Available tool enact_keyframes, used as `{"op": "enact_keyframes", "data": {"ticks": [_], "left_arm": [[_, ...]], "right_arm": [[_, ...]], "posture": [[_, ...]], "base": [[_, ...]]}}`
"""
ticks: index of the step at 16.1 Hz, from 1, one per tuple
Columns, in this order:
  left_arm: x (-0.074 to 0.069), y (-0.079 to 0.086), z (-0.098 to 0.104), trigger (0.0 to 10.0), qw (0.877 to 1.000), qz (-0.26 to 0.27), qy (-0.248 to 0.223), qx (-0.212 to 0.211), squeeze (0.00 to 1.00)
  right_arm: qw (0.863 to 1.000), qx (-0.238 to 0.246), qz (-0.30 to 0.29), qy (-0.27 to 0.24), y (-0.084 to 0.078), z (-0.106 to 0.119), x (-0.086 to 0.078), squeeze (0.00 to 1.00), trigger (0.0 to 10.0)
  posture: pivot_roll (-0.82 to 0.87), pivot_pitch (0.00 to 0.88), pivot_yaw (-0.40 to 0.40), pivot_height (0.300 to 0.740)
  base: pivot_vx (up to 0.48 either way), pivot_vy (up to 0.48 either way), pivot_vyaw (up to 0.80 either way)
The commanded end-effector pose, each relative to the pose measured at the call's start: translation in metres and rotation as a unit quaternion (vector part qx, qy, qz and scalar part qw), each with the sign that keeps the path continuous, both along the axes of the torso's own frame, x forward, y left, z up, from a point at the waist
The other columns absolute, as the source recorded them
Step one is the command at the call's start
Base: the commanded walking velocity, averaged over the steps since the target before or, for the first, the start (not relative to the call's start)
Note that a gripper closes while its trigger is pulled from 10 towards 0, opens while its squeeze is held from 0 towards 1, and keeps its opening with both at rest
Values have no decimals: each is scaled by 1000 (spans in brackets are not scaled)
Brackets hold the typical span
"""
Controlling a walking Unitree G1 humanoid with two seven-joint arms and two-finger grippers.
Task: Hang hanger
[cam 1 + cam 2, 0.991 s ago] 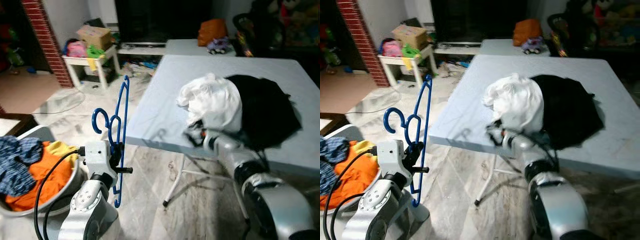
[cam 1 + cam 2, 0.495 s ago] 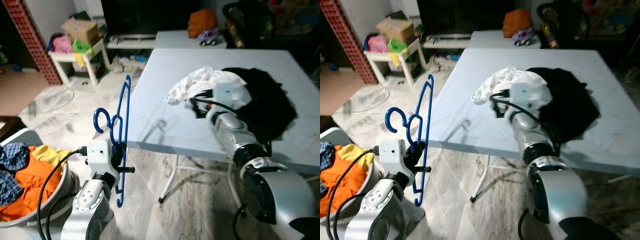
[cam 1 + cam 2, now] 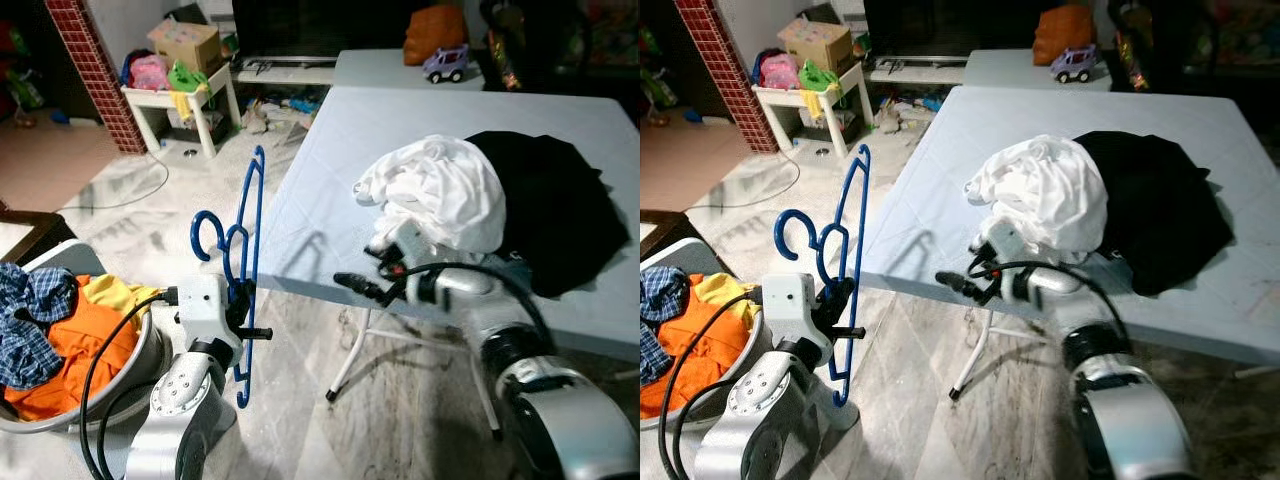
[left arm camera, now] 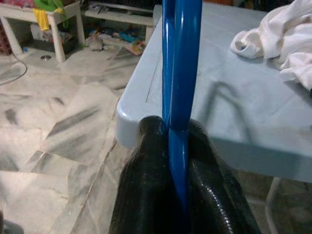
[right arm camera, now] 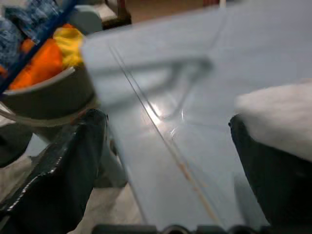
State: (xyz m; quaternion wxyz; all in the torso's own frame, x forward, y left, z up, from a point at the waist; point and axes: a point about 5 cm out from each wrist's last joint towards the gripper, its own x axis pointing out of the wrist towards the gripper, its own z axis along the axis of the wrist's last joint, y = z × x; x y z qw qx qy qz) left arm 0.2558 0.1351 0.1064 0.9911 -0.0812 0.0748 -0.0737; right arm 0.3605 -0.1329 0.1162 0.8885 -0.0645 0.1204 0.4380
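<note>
A blue plastic hanger [image 3: 252, 230] stands upright left of the table, hook [image 3: 207, 233] pointing left. My left gripper [image 3: 243, 303] is shut on its lower bar; in the left wrist view the two black fingers [image 4: 146, 195] pinch the blue bar [image 4: 181, 73]. My right gripper [image 3: 354, 284] sits low at the front edge of the pale blue table [image 3: 330, 160], pointing left, open and holding nothing; its fingers [image 5: 63, 170] stand wide apart over the tabletop. Just behind it lie a crumpled white garment [image 3: 440, 195] and a black garment [image 3: 555, 215].
A grey laundry basket [image 3: 150, 352] with orange and blue clothes stands at my left. A white side table [image 3: 185, 95] with a cardboard box and a brick pillar [image 3: 95, 80] are at the back left. A toy car [image 3: 447, 62] sits on a second table behind.
My right gripper has moved from the white garment to the table's front edge and now points left. The left gripper still holds the hanger. The camera has shifted slightly.
</note>
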Motion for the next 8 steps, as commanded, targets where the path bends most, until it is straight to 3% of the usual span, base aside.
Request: {"op": "enact_keyframes", "data": {"ticks": [1, 2, 3, 6, 8], "left_arm": [[3, 1, 2, 10000, 1000, 0, -8, 5, 0], [4, 2, 3, 10000, 1000, 0, -9, 5, 0], [4, 2, 4, 10000, 1000, 1, -11, 5, 0], [6, 3, 5, 10000, 1000, 2, -16, 13, 0], [7, 3, 4, 10000, 1000, 0, -15, 14, 0]], "right_arm": [[999, 21, 14, -36, 1, 15, 1, 808, 10000], [998, 34, 2, -53, -1, 22, 3, 569, 10000], [996, 51, -13, -70, -4, 29, 3, 43, 10000], [985, 98, -88, -110, -15, 39, -6, 0, 10000], [959, 121, -220, -134, -33, 36, -12, 0, 10000]], "posture": [[-8, 0, 52, 740], [-14, 0, 53, 740], [-15, 0, 53, 740], [-36, 0, 58, 740], [-53, 0, 66, 740]], "base": [[0, 0, 0], [0, 0, 0], [0, 0, 0], [0, 0, 0], [0, 0, 0]]}}
